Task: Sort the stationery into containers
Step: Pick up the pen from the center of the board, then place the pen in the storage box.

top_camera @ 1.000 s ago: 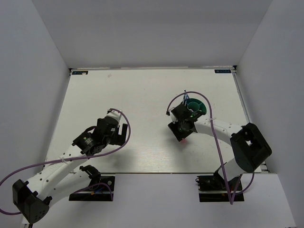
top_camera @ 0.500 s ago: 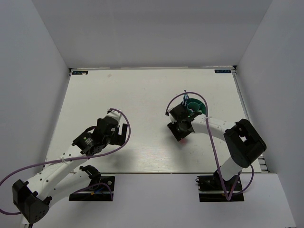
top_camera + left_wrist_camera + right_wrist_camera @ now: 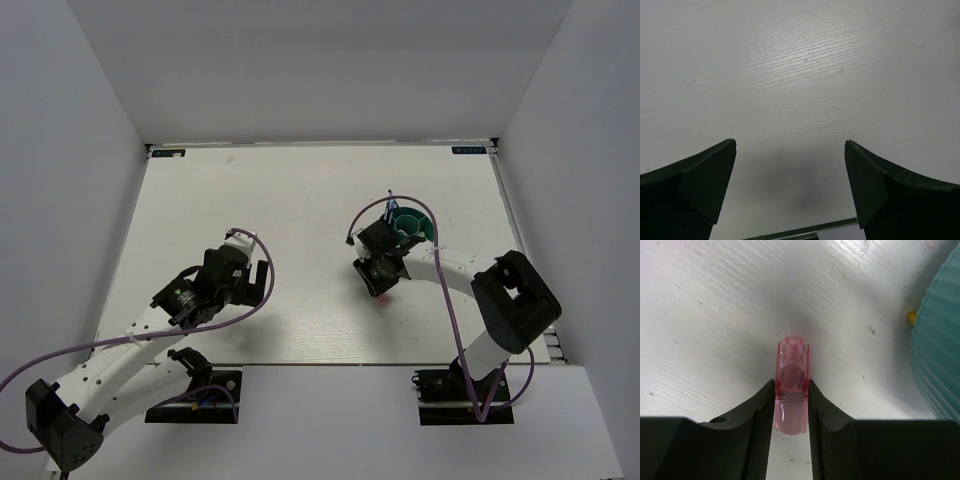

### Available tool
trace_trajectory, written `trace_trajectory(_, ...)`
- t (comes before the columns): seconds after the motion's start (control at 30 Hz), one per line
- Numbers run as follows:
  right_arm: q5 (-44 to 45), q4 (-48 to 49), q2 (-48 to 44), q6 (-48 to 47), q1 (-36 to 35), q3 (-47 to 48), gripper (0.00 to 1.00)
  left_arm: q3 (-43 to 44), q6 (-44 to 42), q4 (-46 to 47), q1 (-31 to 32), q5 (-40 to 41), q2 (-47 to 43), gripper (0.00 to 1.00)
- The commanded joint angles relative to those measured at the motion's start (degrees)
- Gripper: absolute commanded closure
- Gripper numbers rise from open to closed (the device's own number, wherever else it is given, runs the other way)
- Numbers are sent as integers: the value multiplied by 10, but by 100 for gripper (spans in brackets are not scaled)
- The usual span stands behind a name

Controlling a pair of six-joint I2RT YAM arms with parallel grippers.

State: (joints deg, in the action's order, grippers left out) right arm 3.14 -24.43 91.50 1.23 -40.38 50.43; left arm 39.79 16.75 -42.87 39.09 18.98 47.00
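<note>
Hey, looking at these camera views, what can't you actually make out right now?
Pink translucent plastic piece: right wrist view, the right gripper pinches its sides; cap or whole marker, cannot tell.
Round teal ribbed plastic organiser: cut off by the right wrist view's edge; top view, contents too small, a cable crosses it.
Small yellow object: right wrist view, mostly hidden behind the organiser's wall.

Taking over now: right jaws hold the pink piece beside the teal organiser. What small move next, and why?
Probably lift straight up: the right gripper is shut on the pink marker near the table, and the teal organiser stands beside it, so its rim needs clearing.
</note>
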Motion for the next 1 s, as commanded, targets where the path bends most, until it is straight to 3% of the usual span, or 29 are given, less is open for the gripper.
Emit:
trace_trajectory(0.0, -21, -7, 17, 4, -1, -24, 72, -2, -3, 6, -3, -3, -10, 1)
trace_trajectory(0.13, -45, -12, 21, -9, -1, -21, 86, -2, -3, 6, -2, -3, -11, 1)
trace_trajectory(0.23, -89, -27, 3, -35, 0, -2, 89, -4, -2, 6, -3, -2, -11, 1)
trace_trajectory(0.47, -115, -50, -155, -73, 0, 73, 98, -3, -4, 5, -4, -2, -11, 1)
trace_trajectory(0.57, -34, -32, -195, -77, 0, 103, 100, -3, -4, 5, -2, -1, -12, 1)
trace_trajectory(0.73, 219, 21, -240, -77, 23, 112, 100, -3, -5, 6, -3, 0, -8, 1)
trace_trajectory(0.83, 286, 80, -258, -92, 55, 101, 100, -5, -4, 6, -4, 0, -7, 1)
trace_trajectory(0.97, 305, 149, -256, -104, 113, 89, 100, -4, -4, 5, -3, 0, -5, 1)
